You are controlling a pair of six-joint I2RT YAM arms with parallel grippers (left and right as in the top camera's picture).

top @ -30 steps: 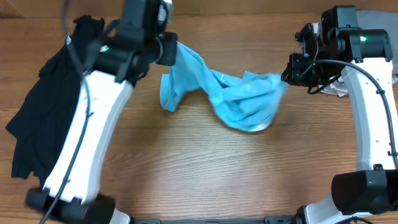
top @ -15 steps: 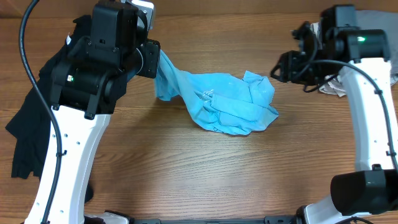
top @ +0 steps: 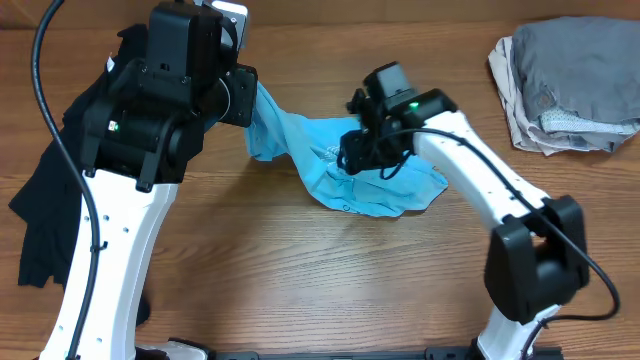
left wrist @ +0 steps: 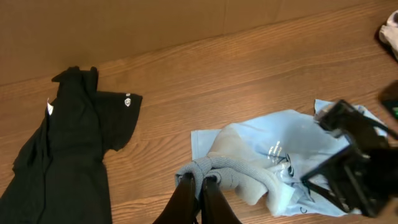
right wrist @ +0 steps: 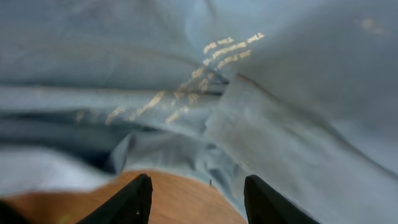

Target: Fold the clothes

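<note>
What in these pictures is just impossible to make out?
- Overhead: the left arm hides where the blue T-shirt is gripped, and part of the black T-shirt.
- Right wrist: the blue T-shirt's lettering is blurred, unreadable.
- Left wrist: the black T-shirt's sleeve logo is too small to read; the bottom edge cuts the shirt off.

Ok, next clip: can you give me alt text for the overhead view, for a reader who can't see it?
A crumpled light blue T-shirt lies mid-way across a wooden table, one end lifted by the shut left gripper, with the open right gripper poised over its middle. A black T-shirt lies at the left edge and a grey folded pile at the top right.
</note>
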